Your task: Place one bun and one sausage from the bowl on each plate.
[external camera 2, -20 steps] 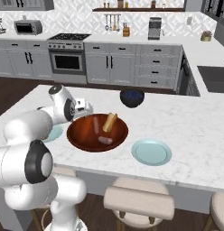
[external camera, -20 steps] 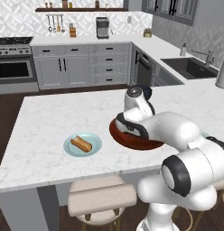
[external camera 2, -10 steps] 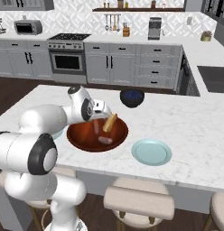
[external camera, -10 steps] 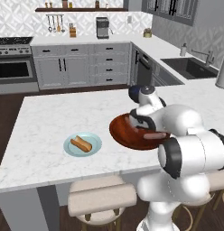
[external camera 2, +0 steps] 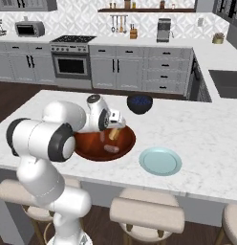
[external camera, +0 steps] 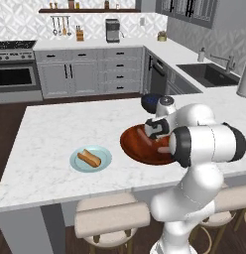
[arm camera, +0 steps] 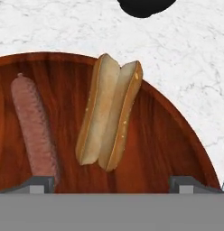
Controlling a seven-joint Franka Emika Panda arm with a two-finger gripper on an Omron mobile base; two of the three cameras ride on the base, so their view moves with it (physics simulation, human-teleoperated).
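While fingers (arm camera: 112, 185) spread — bowl (arm camera: 177, 149): 1 bun (arm camera: 109, 117), 2 sausages (arm camera: 35, 128) | plates seemingly 2

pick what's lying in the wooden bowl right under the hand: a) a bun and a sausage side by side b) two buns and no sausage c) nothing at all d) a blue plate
a, since the hand view shows one split bun and one sausage lying apart, side by side, on the floor of the wooden bowl, with the open fingers above them holding nothing.

A bun (arm camera: 109, 115) and two sausages (arm camera: 35, 128) lie in the bowl (arm camera: 168, 140), between two plates (external camera: 78, 162).
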